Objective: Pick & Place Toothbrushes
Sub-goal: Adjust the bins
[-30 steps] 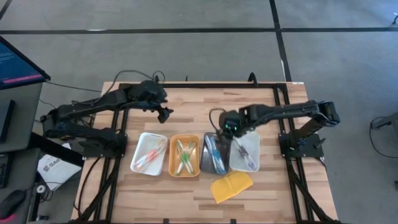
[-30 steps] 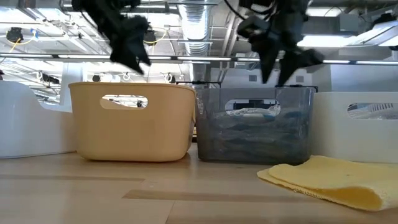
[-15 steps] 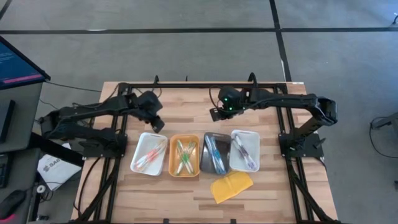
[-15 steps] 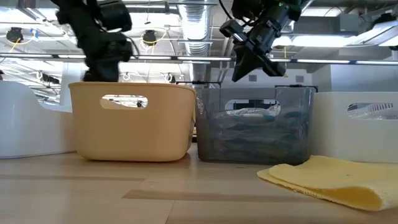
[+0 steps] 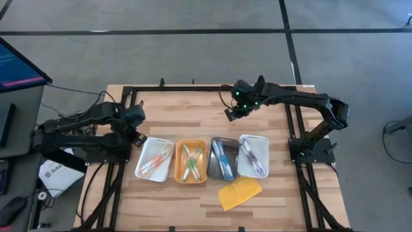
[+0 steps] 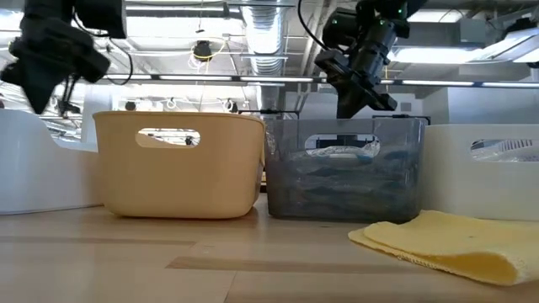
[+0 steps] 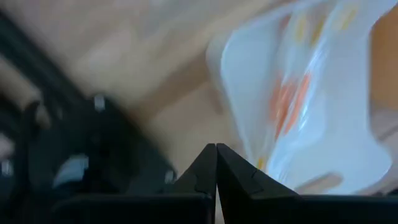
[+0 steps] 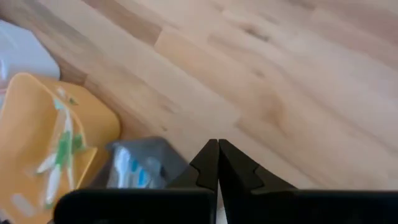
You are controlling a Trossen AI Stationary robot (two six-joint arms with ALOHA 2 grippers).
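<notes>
High view, toothbrushes (image 5: 192,160): lying in four trays, centred on the orange tray (image 5: 179,170).
High view, left gripper (image 5: 136,140): beside the white tray (image 5: 142,173), left of the orange tray.
High view, right gripper (image 5: 230,115): over bare table (image 5: 193,116) behind the grey tray.
Left wrist view, left gripper: fingers (image 7: 199,174) pressed together, empty.
Right wrist view, right gripper: fingers (image 8: 239,171) closed, empty.

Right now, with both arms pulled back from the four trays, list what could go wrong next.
1. The left gripper hangs shut and empty just beside the white rectangular tray; a careless descent might clip its rim.
2. The yellow cloth-like pad lies against the grey tray and the right-hand white tray; it could snag on them.
3. The right gripper, fingers together, must open before it can pick any toothbrush.
</notes>
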